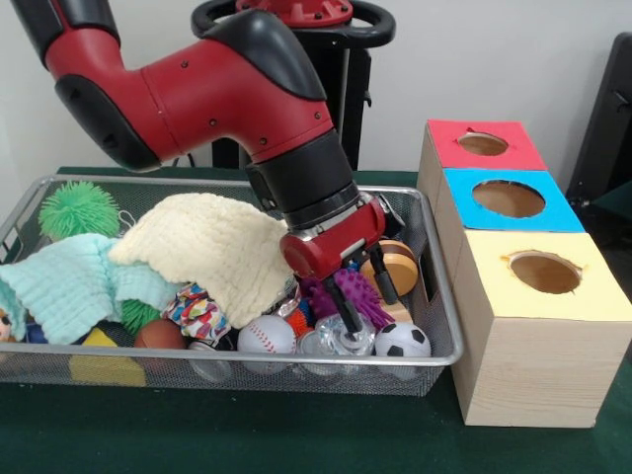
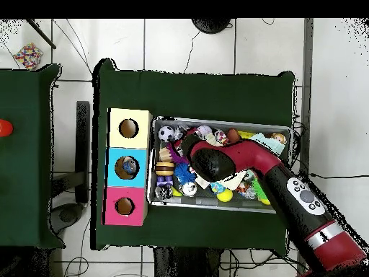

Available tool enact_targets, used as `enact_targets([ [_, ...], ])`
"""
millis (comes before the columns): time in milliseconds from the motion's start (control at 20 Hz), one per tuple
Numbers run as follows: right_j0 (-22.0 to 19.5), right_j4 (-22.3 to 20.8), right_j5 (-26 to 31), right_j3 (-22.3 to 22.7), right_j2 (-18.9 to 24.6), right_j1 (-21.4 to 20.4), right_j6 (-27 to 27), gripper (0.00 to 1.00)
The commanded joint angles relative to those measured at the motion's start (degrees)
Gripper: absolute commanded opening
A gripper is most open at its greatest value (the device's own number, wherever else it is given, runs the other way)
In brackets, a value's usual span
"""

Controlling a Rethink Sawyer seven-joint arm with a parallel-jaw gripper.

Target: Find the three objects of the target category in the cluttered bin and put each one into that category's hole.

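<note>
Currently the gripper (image 1: 365,304) is lowered into the right-hand part of the wire mesh bin (image 1: 434,296) in the front view, with its two black fingers (image 1: 343,303) spread apart and nothing held between them. The fingers straddle a purple spiky toy (image 1: 357,292); whether they touch it cannot be determined. Directly below the fingertips lies a clear ball (image 1: 345,338), flanked by a baseball (image 1: 266,335) on one side and a small soccer ball (image 1: 403,341) on the other, all three against the near wall of the bin. A wooden disc-shaped toy (image 1: 396,265) rests just behind the gripper.

A cream cloth (image 1: 212,245) is draped over the middle of the bin contents, and the arm's wrist partly overlaps it. A mint cloth (image 1: 69,284) lies beside it toward the left end, with a green spiky ball (image 1: 79,207) in the far left corner. A patterned object (image 1: 197,312) and a brown ball (image 1: 159,334) show beneath the cream cloth's edge.

Next to the bin's right end stands the wooden sorting box (image 1: 513,365), with three holes on top: a red section (image 1: 483,144), a blue section (image 1: 509,198) and a yellow section (image 1: 544,272). In the overhead view, the blue section's hole (image 2: 127,166) contains something; the other two appear dark.
</note>
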Motion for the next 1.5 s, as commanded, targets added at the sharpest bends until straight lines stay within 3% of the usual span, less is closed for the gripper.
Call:
enact_targets([
  [50, 1.95, -4.26, 7.08, -6.66, -6.23, -3.73, -8.40, 1.00],
  [750, 6.13, -6.78, 5.72, -7.32, -10.79, -8.31, -6.74, 1.00],
  [1000, 4.63, -3.41, 8.55, -7.30, -9.45, -5.50, -9.99, 1.00],
  [1500, 5.99, -3.73, 11.26, -8.49, -11.81, -3.86, -9.81, 1.00],
])
